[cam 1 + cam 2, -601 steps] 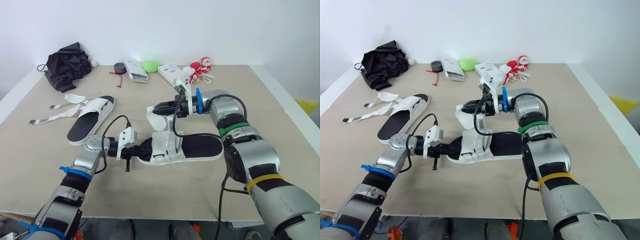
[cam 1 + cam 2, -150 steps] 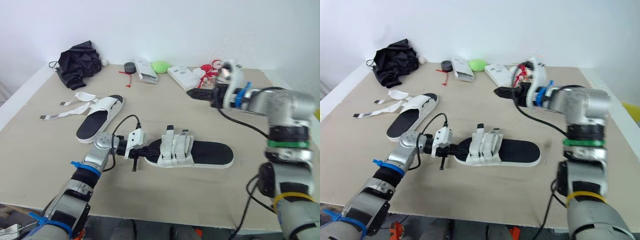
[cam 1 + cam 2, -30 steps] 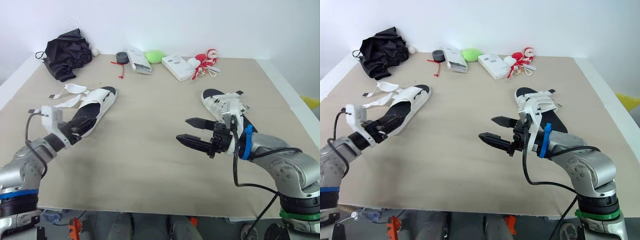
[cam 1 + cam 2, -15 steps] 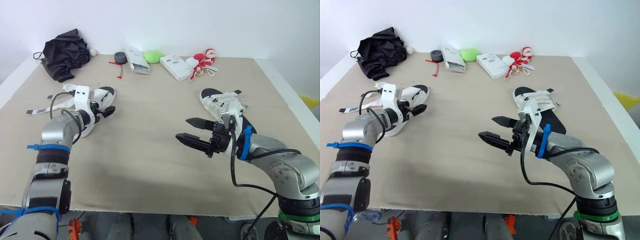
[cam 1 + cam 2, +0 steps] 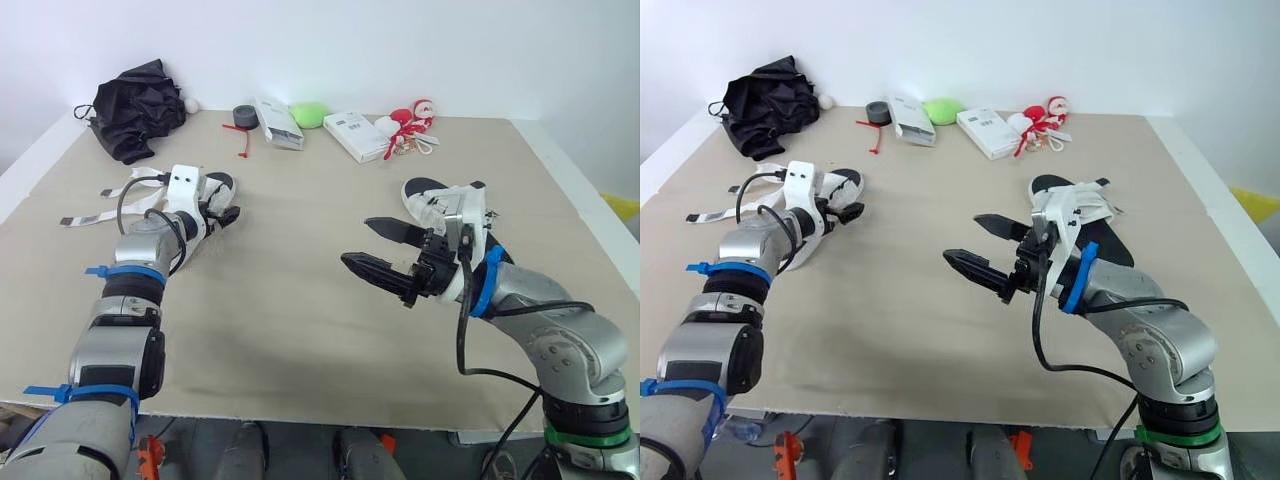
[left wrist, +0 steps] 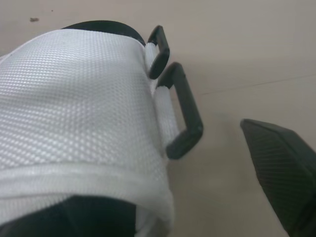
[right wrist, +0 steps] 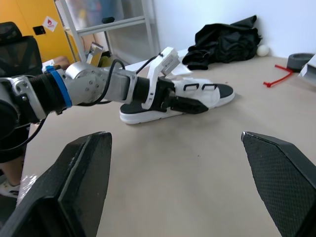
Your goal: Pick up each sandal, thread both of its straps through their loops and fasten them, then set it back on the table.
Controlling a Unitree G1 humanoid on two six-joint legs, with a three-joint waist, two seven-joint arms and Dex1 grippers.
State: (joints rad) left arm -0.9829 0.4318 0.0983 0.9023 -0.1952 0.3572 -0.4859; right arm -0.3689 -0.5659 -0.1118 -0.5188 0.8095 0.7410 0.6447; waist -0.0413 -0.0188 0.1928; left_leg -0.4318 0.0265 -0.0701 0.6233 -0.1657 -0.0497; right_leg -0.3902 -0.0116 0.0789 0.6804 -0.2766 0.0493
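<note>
White mesh sandal lies on the table's left side, between my left gripper's spread jaws. Right gripper hovers open mid-table. Best to clamp the upper, leaving the loops free, then lift level.

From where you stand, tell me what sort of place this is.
Likely a robotics lab or workshop: a metal shelving rack, a yellow cabinet with a warning sticker, and a worktable.
</note>
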